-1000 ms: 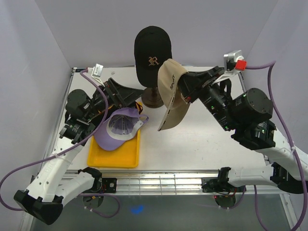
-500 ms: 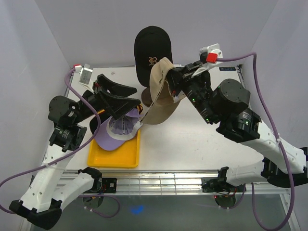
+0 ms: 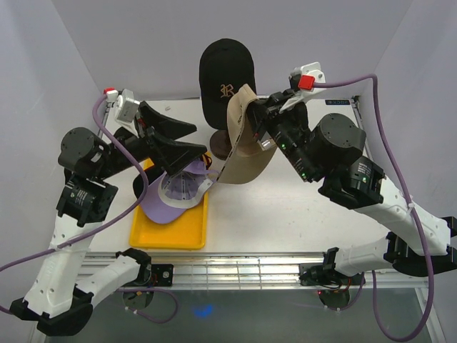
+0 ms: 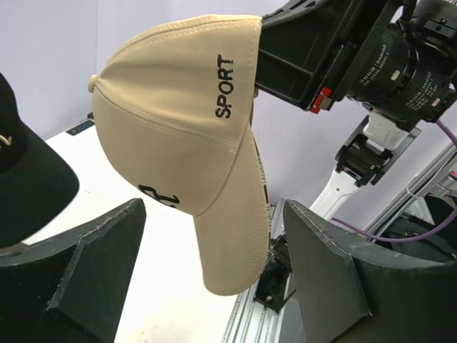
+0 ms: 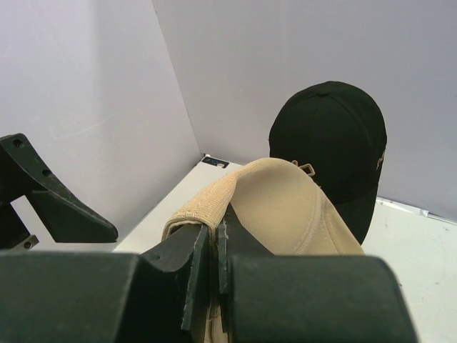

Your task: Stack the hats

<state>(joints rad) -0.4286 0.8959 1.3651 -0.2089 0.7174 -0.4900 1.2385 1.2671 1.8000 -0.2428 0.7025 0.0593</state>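
Observation:
My right gripper (image 3: 258, 120) is shut on the back rim of the tan cap (image 3: 241, 146), which hangs brim down in the air just in front of the black cap with the gold R (image 3: 226, 71) on its stand. In the right wrist view the tan fabric (image 5: 285, 204) is pinched between the jaws, with the black cap (image 5: 332, 136) behind. My left gripper (image 3: 187, 139) is open and empty, raised left of the tan cap; in the left wrist view its fingers (image 4: 93, 264) flank the hanging cap (image 4: 186, 136) without touching. The lavender cap (image 3: 175, 193) lies upside down on the yellow tray (image 3: 171, 232).
The black cap's dark stand base (image 3: 223, 146) sits at the table's back centre. White walls enclose the back and both sides. A metal rail (image 3: 235, 268) runs along the near edge. A dark shape (image 3: 138, 186) pokes out under the lavender cap.
My right gripper carried the tan cap left and back toward the black cap. My left gripper rose a little higher in the air and drew slightly left, turning, jaws open.

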